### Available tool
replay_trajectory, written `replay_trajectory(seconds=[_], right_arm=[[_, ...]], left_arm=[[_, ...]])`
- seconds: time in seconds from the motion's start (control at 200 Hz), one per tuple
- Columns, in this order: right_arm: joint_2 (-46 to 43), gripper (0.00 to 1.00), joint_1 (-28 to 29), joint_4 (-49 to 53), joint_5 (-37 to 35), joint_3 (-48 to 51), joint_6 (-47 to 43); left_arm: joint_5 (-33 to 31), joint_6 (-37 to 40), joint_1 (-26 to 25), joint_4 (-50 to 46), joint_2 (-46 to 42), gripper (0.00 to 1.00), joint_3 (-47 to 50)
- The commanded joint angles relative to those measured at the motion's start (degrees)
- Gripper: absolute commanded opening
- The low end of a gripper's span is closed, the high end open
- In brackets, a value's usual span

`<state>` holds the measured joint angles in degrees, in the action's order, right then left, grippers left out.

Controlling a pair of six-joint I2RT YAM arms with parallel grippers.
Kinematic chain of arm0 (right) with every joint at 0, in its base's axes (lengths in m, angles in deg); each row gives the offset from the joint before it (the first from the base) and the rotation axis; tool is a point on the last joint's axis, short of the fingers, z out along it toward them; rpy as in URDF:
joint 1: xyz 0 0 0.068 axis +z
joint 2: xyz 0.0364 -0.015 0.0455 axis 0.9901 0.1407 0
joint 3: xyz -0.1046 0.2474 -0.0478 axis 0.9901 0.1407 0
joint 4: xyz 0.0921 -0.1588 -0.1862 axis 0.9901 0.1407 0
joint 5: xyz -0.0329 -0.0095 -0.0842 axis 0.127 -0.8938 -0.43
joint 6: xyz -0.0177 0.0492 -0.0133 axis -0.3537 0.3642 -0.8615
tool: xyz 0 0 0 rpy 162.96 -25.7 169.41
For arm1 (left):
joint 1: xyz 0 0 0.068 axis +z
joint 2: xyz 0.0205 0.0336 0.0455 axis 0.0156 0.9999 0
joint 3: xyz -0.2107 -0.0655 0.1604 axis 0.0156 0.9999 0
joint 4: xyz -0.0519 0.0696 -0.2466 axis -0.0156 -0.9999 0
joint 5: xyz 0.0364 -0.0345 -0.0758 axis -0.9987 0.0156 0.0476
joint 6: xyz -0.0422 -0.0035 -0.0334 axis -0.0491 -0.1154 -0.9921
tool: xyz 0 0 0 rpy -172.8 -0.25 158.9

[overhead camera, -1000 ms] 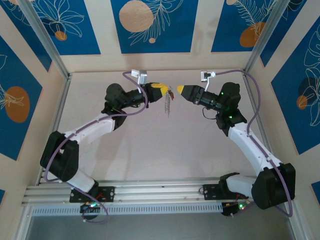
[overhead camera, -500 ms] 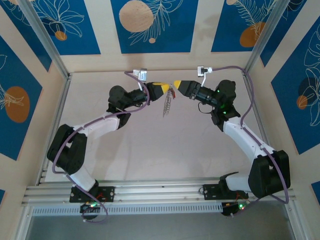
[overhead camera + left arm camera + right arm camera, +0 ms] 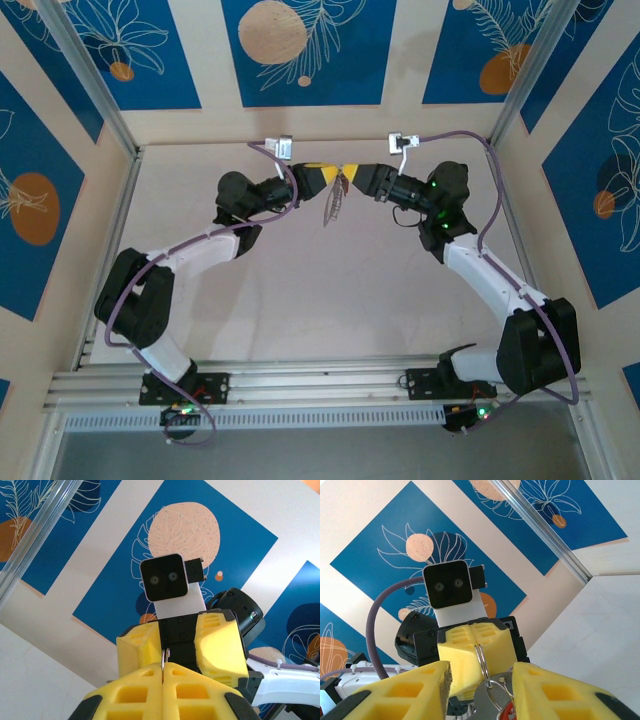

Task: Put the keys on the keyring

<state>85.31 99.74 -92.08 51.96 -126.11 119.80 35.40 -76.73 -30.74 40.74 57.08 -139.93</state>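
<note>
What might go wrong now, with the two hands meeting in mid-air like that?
The left end effector pinches only a thin edge of the keyring, so a nudge might pull it loose and drop it to the table. The right end effector sits very close to the left one; closing around the keys might knock the two together.

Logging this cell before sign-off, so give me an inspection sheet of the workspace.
Surface: pale matte tabletop.
Job's things: thin grey-silver oval keyring hangs from left claw; small silver key with red plastic tag sits inside right claw.
Clutter: nothing seen.
Claws: left shut on keyring; right open around key.
Cables: purple cables loop off both wrists.
Surroundings: blue leaf-print wall panels, aluminium frame posts.
</note>
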Motion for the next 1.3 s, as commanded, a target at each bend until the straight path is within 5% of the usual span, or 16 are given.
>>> replay_trajectory(seconds=[0.0,0.285,0.48,0.79,1.01,1.295], right_arm=[[0.39,0.36,0.65,-0.3,0.82,-2.01,-0.79],[1.09,0.22,1.53,0.14,0.85,-2.01,-0.98],[0.69,0.0,1.54,1.5,0.61,-1.92,-1.71],[-0.48,0.0,-0.08,4.71,0.37,-1.62,-3.35],[1.06,0.0,-2.47,11.56,5.67,-5.35,-7.59],[5.67,0.0,-4.45,18.34,14.37,-11.52,-13.45]], left_arm=[[-0.71,-0.07,-0.18,2.1,-0.87,0.0,-1.63],[-0.58,1.02,-0.13,0.4,-1.33,0.0,-1.48],[-0.67,1.11,-0.1,0.16,-1.23,0.0,-1.55],[-0.11,2.41,0.3,-0.88,-2.05,0.0,-1.9],[1.28,10.01,2.96,-11.82,-6.17,0.29,-2.65],[7.12,21.84,6.03,-32.45,-7.22,0.46,-9.92]])
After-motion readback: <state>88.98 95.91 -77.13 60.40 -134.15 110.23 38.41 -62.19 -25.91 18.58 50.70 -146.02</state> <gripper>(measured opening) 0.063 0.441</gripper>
